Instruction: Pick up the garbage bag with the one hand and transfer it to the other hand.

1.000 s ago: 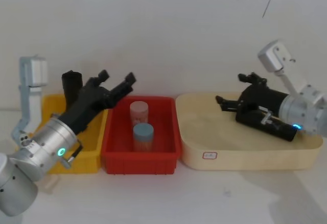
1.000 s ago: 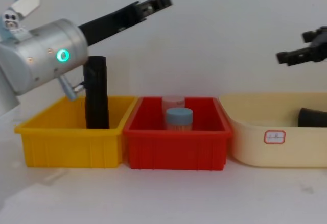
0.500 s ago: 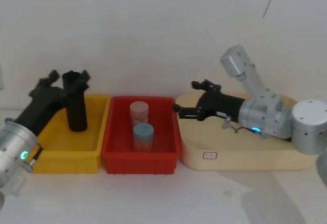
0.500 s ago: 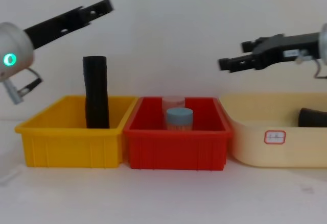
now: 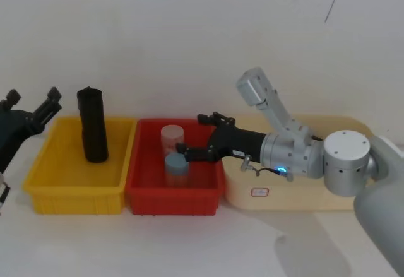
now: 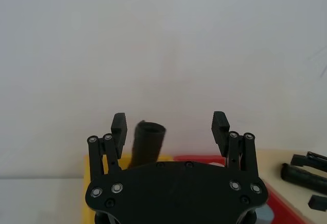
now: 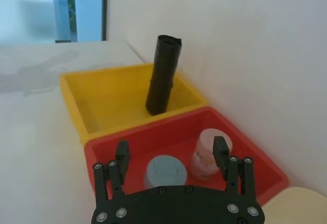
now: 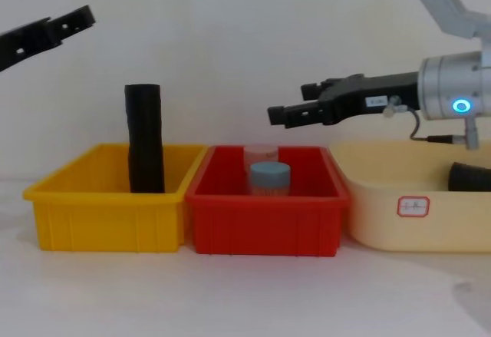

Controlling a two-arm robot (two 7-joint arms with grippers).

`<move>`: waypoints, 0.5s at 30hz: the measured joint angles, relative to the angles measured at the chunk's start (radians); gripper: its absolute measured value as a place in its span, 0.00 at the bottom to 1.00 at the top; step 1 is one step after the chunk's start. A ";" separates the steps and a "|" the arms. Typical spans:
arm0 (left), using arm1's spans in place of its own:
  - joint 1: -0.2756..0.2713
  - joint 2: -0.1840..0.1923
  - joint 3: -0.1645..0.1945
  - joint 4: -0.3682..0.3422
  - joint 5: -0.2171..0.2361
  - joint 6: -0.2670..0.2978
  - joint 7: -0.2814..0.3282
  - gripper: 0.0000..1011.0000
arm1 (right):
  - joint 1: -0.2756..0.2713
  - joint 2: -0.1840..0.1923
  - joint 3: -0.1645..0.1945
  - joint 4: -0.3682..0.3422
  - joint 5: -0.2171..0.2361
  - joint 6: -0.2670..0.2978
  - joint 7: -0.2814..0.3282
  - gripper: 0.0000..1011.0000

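The garbage bag (image 8: 469, 177) shows as a black rounded end lying in the cream tray (image 8: 399, 229) at the right edge of the chest view. My right gripper (image 5: 194, 135) on the blue-ringed arm reaches left from over that tray and hangs open above the red bin (image 5: 173, 201). It is well left of the bag and holds nothing; it also appears in the chest view (image 8: 290, 103) and the right wrist view (image 7: 171, 152). My left gripper (image 5: 30, 105) is open and empty at the far left, outside the yellow bin (image 5: 76, 198).
A plain black roll (image 5: 93, 124) stands upright in the yellow bin. The red bin holds a blue-lidded jar (image 5: 177, 163) and a clear cup (image 5: 172, 137), right under my right gripper's fingers. A white wall stands close behind the bins.
My left gripper has drawn back to the left, away from the upright roll. My right gripper has swung left from over the cream tray to over the red bin.
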 joint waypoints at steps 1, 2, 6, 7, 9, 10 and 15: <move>0.003 0.002 -0.005 -0.002 0.001 -0.002 0.004 0.99 | 0.001 -0.003 -0.002 0.003 0.001 -0.001 0.001 0.99; 0.004 0.003 -0.006 -0.002 0.002 -0.002 0.005 0.99 | 0.003 -0.009 -0.004 0.011 0.004 -0.002 0.002 0.99; 0.012 0.010 -0.018 -0.005 0.006 -0.008 0.015 0.99 | 0.008 -0.021 -0.007 0.031 0.011 -0.008 0.002 0.99; 0.012 0.010 -0.018 -0.005 0.006 -0.008 0.015 0.99 | 0.009 -0.023 -0.007 0.035 0.014 -0.009 0.002 0.99; 0.014 0.011 -0.022 -0.006 0.008 -0.009 0.019 0.99 | 0.014 -0.032 -0.007 0.049 0.019 -0.012 -0.001 0.99; 0.015 0.013 -0.024 -0.006 0.008 -0.010 0.021 0.99 | 0.015 -0.033 -0.007 0.055 0.020 -0.013 -0.001 0.99; 0.019 0.016 -0.029 -0.007 0.010 -0.013 0.025 0.99 | 0.029 -0.049 -0.007 0.095 0.030 -0.017 -0.003 0.99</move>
